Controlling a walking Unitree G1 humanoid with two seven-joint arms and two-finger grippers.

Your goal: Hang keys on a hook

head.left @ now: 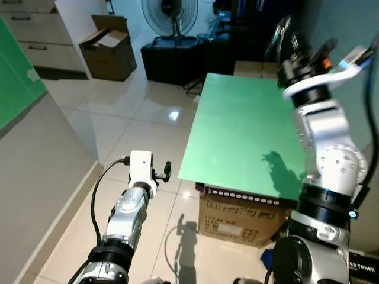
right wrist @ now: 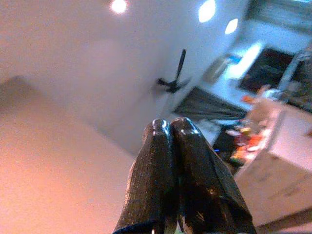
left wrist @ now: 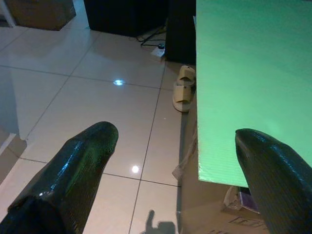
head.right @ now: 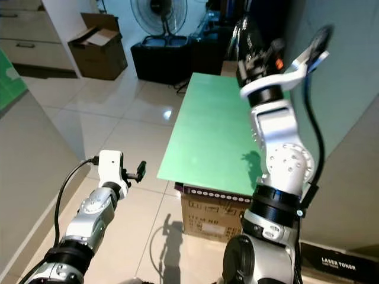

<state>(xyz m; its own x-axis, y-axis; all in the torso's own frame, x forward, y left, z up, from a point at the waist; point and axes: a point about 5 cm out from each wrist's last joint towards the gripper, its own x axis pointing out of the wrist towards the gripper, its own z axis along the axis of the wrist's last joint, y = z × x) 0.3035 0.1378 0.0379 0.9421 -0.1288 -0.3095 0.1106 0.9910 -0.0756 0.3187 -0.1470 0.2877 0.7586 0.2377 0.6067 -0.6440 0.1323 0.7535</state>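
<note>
Silver left arm: low over the tiled floor [head.left: 118, 136], its left gripper [head.left: 166, 171] short of the green tabletop [head.left: 243, 136]; jaws spread wide, holding nothing.
Silver right arm: bent upward at the elbow beside the tabletop, the right gripper [right wrist: 169, 141] raised high by the grey wall [right wrist: 73, 73].
Right jaws: pressed together; whether keys are pinched between them cannot be told.
Hook: none can be made out; the dark thing beyond the shut fingertips is a ceiling fan, far off.
Nearer arm: the right one, by far.
Coming move, as a judgement: extend the right jaws to the hook.
</note>
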